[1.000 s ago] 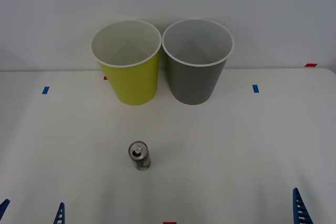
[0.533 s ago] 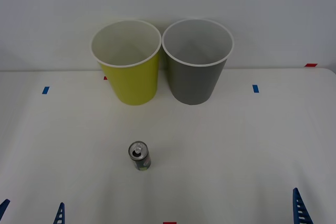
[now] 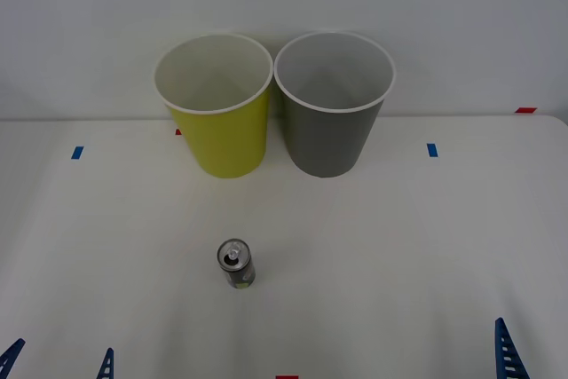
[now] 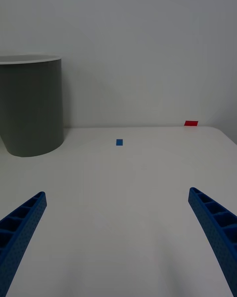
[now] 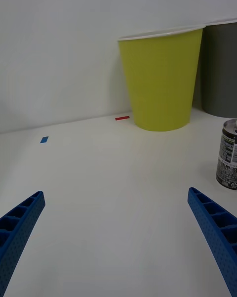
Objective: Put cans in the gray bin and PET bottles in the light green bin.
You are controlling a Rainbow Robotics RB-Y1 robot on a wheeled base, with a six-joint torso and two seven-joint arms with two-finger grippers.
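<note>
One small dark can (image 3: 235, 264) with a silver top stands upright on the white table (image 3: 399, 246), in front of the two bins. The light green bin (image 3: 213, 104) and the gray bin (image 3: 333, 104) stand side by side at the back, rims almost touching. My left gripper (image 3: 60, 352) is open at the near left edge, and in its wrist view the left gripper (image 5: 114, 194) has the can (image 5: 228, 154) off to one side ahead. My right gripper (image 4: 117, 193) is open at the near right, holding nothing, with the gray bin (image 4: 32, 109) far ahead. PET bottles are out of view.
Small blue tape marks (image 3: 77, 153) (image 3: 432, 149) lie on the table left and right of the bins. A red mark (image 3: 525, 110) sits at the far right edge. A plain wall stands behind the bins.
The left gripper's fingertips have shifted slightly to the right at the bottom edge of the front view. The can, the bins and the right gripper have not moved.
</note>
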